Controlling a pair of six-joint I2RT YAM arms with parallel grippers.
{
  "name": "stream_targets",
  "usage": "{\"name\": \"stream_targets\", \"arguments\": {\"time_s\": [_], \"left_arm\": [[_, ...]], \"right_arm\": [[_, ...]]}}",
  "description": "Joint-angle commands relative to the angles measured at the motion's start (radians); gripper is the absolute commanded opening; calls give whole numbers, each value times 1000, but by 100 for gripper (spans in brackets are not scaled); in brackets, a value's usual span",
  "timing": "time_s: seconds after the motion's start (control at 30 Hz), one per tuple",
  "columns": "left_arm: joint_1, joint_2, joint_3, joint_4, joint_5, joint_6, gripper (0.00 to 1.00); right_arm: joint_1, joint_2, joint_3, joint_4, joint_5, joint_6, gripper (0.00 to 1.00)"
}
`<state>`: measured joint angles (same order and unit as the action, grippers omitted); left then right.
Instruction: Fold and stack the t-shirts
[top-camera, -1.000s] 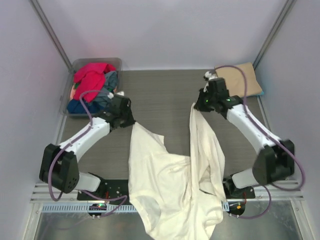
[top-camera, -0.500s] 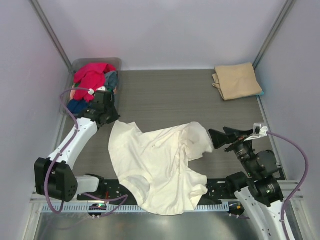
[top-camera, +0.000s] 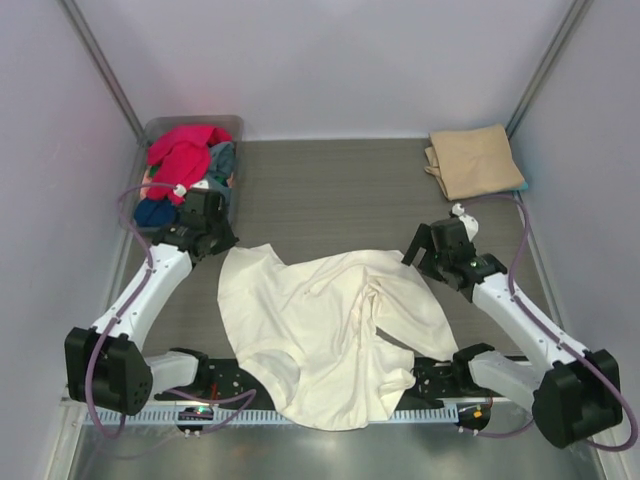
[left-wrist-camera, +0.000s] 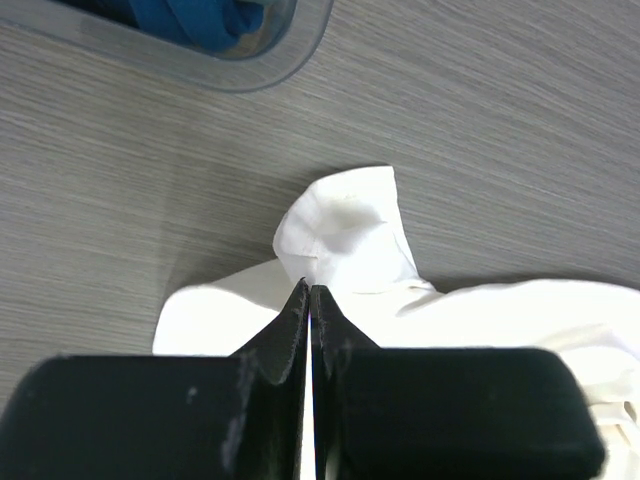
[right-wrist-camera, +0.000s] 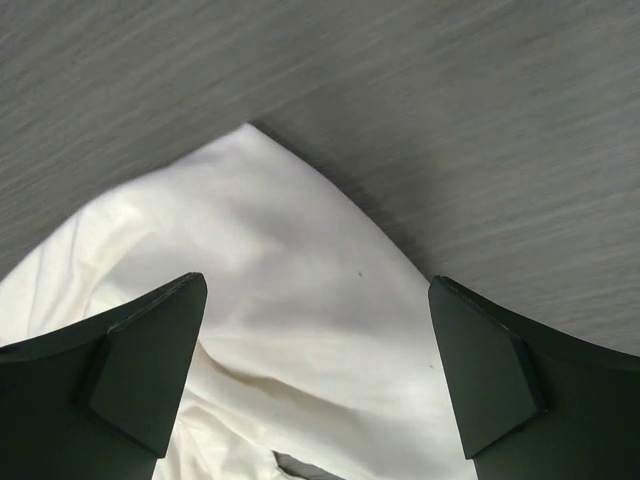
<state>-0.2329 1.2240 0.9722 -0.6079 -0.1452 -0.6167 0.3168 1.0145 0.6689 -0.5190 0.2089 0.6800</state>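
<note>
Cream-white t-shirt (top-camera: 320, 320) lies crumpled, neckline hidden; left jaws clamp its edge; right jaws apart.

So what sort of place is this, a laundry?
Probably a robot test booth: left arm and right arm bolted at a grey table, bare pale walls close around, a cream shirt and tub of clothes for practice.
</note>
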Motion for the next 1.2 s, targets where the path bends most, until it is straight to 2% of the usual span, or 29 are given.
{"name": "stream_targets", "arguments": {"time_s": [0.0, 0.13, 0.3, 0.4, 0.5, 0.53, 0.77, 0.8, 0.83, 0.87, 0.93, 1.03, 1.07, 1.13, 1.17], "left_arm": [[6, -24, -23, 2, 33, 11, 0], [7, -30, -32, 5, 44, 8, 0], [6, -37, -33, 5, 44, 8, 0], [6, -26, -32, 10, 50, 5, 0], [6, -15, -32, 17, 55, 0, 0], [6, -12, -32, 20, 56, 2, 0], [7, 29, -4, 31, 56, 0, 0], [9, 48, 15, 36, 61, -2, 0], [7, 66, 32, 39, 67, -5, 0], [7, 81, 75, 43, 78, -6, 1], [7, 153, 143, 45, 114, -5, 0], [7, 288, 377, -4, 206, 31, 0], [9, 330, 533, -30, 228, 49, 0], [9, 440, 720, -131, 246, 64, 0], [9, 472, 932, -179, 248, 83, 0]], "right_arm": [[1, 147, 160, 92, 54, -49, 100], [1, 345, 242, 128, -58, -97, 100], [4, 412, 184, 204, -169, -85, 100], [4, 433, 150, 243, -238, -85, 93], [10, 449, 121, 273, -301, -83, 80], [11, 453, 113, 286, -308, -82, 70], [15, 489, 86, 333, -318, -99, 24], [10, 509, 95, 335, -313, -103, 13], [5, 522, 109, 336, -313, -106, 6], [-1, 533, 147, 338, -313, -108, 1], [-37, 568, 211, 324, -310, -128, 1], [-105, 611, 447, 219, -313, -160, 1], [-117, 621, 600, 189, -316, -181, 1], [-148, 631, 768, 102, -319, -204, 1], [-154, 633, 940, 74, -322, -235, 1]]}}
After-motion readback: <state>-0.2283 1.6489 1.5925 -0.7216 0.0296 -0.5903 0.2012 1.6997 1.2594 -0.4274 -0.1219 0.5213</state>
